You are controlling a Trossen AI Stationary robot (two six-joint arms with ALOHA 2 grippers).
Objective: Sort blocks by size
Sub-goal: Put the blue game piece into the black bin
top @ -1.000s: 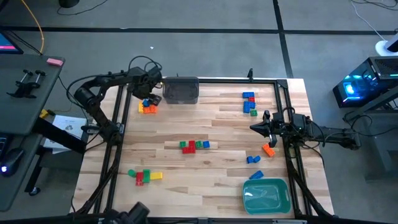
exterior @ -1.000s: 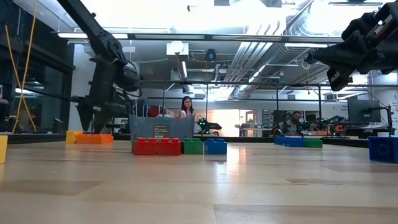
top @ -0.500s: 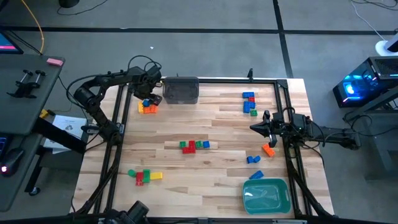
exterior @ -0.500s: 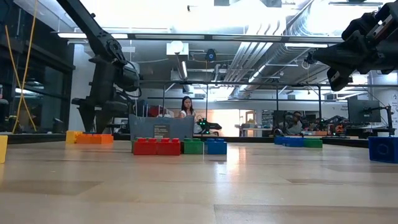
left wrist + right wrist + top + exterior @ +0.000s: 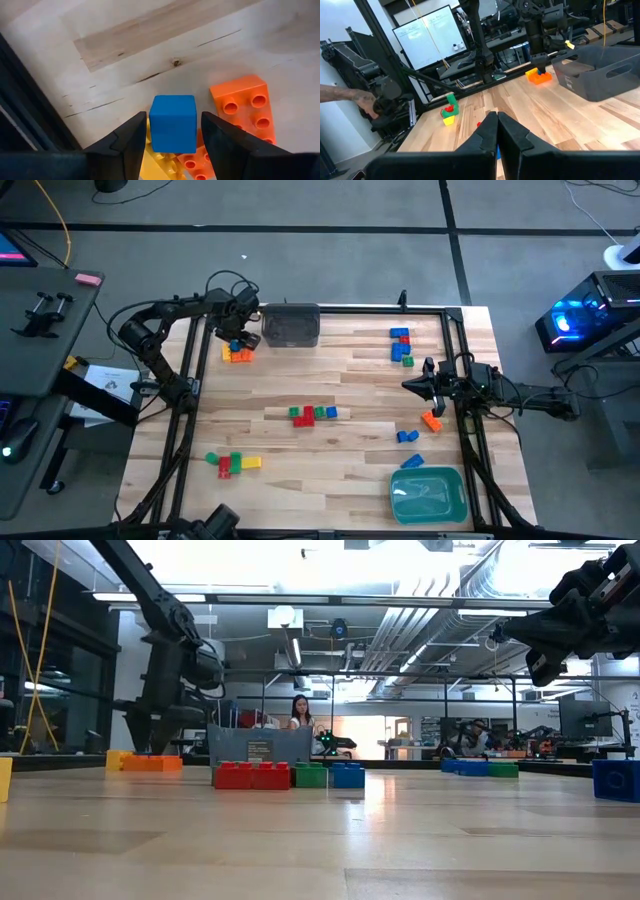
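Observation:
At the table's far left, my left gripper [image 5: 237, 340] points straight down over a small pile of blocks. A blue block [image 5: 172, 125] lies between its fingers, with a narrow gap on each side, so the gripper is open. The blue block sits on a yellow brick [image 5: 159, 164] and an orange brick [image 5: 196, 159], beside a longer orange brick [image 5: 245, 110]. My right gripper [image 5: 415, 385] waits shut and level above the table's right side, holding nothing.
A dark grey bin [image 5: 290, 325] stands right beside the left gripper at the far edge. A teal tray [image 5: 428, 494] sits near right. Other blocks lie in a middle row [image 5: 312, 414], a far-right group [image 5: 401, 346], a near-left group [image 5: 232, 463] and scattered under the right arm [image 5: 431, 420].
My left gripper has stayed in place over the pile. In the low view its fingers have drawn a little closer together around the blue block. Nothing else has moved.

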